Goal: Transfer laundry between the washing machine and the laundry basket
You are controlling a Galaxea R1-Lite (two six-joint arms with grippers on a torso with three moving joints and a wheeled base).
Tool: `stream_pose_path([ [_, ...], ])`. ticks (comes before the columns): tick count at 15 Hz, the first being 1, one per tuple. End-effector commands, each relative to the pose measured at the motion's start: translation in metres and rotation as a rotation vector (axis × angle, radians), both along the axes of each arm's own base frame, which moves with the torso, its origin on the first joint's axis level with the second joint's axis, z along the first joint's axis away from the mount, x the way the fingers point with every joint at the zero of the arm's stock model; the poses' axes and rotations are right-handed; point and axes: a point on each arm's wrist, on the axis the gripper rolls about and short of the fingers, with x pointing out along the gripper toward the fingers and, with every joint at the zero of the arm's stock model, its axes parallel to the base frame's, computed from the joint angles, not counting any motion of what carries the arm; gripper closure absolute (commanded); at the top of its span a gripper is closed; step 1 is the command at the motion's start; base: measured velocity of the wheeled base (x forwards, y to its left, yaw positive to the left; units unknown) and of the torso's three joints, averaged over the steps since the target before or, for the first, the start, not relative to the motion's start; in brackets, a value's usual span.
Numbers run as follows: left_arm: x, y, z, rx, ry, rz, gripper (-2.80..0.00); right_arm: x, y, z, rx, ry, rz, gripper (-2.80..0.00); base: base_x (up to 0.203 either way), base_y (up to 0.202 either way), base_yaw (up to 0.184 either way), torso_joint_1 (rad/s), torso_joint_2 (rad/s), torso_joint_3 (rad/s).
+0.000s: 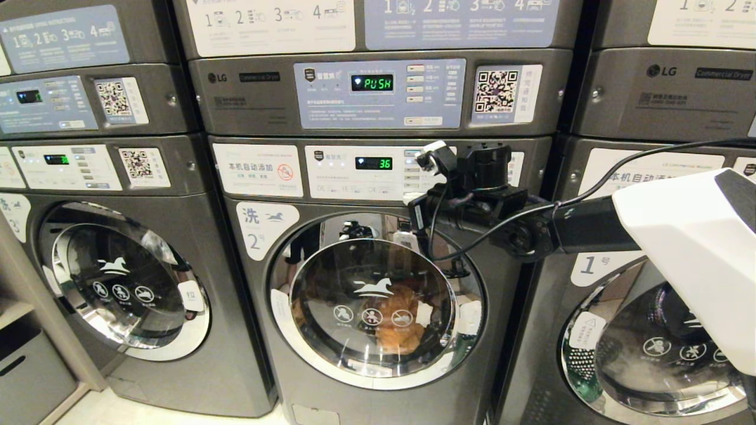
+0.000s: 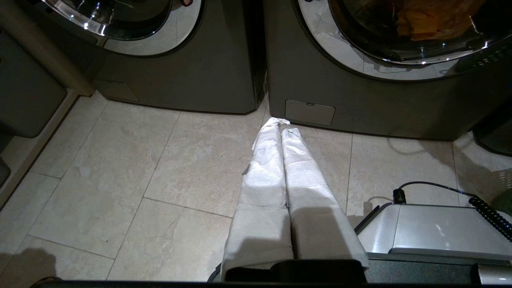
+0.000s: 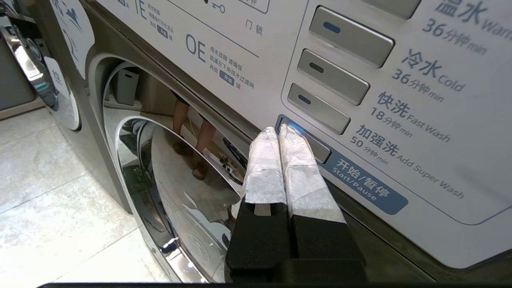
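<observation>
The washing machine [image 1: 260, 354], marked 2, stands in the middle with its round glass door [image 1: 372, 301] closed. Orange laundry [image 1: 398, 321] lies behind the glass and also shows in the left wrist view as orange laundry [image 2: 432, 20]. My right gripper [image 3: 279, 130] is shut, its white-wrapped tips at the end of the Start/Pause button [image 3: 318, 150] on the control panel; in the head view the right gripper [image 1: 415, 206] reaches in from the right. My left gripper [image 2: 280, 122] is shut and empty, high over the floor before the machine's base. A green sliver of the laundry basket [image 2: 505, 202] shows at the frame's edge.
Alike machines stand on both sides, number 3 [image 1: 124, 277] on the left and number 1 [image 1: 649, 342] on the right, with dryers stacked above. Pale floor tiles [image 2: 132, 168] lie in front. My own base [image 2: 432, 230] with a coiled cable sits near the left gripper.
</observation>
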Motion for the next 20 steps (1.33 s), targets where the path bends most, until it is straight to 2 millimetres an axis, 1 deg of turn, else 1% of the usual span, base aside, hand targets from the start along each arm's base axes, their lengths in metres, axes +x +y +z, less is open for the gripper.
stream_pose_path([
  [1,0.000,0.000,0.000,0.000,0.003,0.000,0.00,0.002,-0.004,0.000,-0.001,-0.005,-0.012,0.00,0.000,0.000,0.000,0.000,0.00,0.000],
  [7,0.000,0.000,0.000,0.001,0.003,-0.001,0.00,0.006,-0.013,0.001,-0.001,-0.007,-0.033,0.00,0.000,0.000,0.000,0.000,0.00,0.000],
  [17,0.000,0.000,0.000,0.001,0.003,-0.001,0.00,0.004,-0.014,-0.002,-0.013,0.004,-0.040,0.00,0.000,0.000,0.000,0.000,0.00,0.000],
  [20,0.000,0.000,0.000,0.003,0.003,-0.002,0.00,-0.001,-0.015,-0.001,-0.017,0.011,-0.038,0.00,0.000,0.000,0.000,0.000,0.00,0.000],
])
